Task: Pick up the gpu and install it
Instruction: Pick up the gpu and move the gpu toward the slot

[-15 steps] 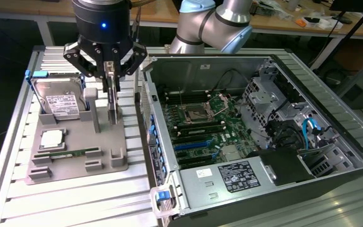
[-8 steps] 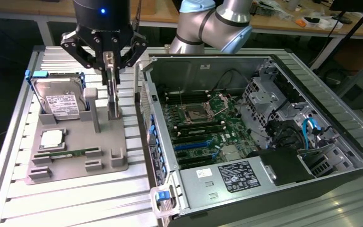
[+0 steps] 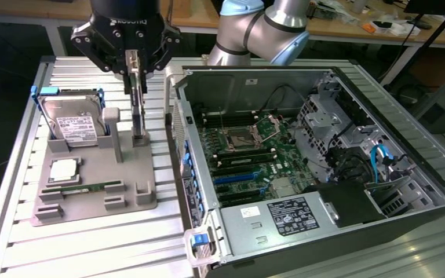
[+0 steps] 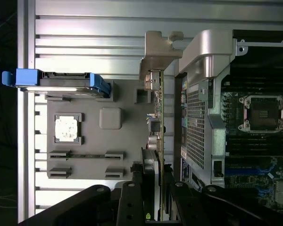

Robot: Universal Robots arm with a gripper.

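Observation:
The gpu point(image 3: 136, 113) is a thin black card held on edge, upright in my gripper above the grey holder tray point(image 3: 99, 202) left of the open computer case point(image 3: 284, 150). My gripper point(image 3: 134, 78) hangs straight above it, its fingers closed on the card's upper edge. The card's lower end is up in the air, clear of the holder. In the wrist view the gpu point(image 4: 158, 117) runs edge-on away from my gripper point(image 4: 156, 188), with its silver bracket point(image 4: 155, 52) at the far end, beside the case wall point(image 4: 198, 117).
The tray carries a hard drive in a blue caddy point(image 3: 76, 119), a processor point(image 3: 62, 169) and a green RAM stick point(image 3: 79, 188). Inside the case lie the motherboard with blue expansion slots point(image 3: 238, 176) and a processor socket point(image 3: 242, 138). The case wall stands close to the card.

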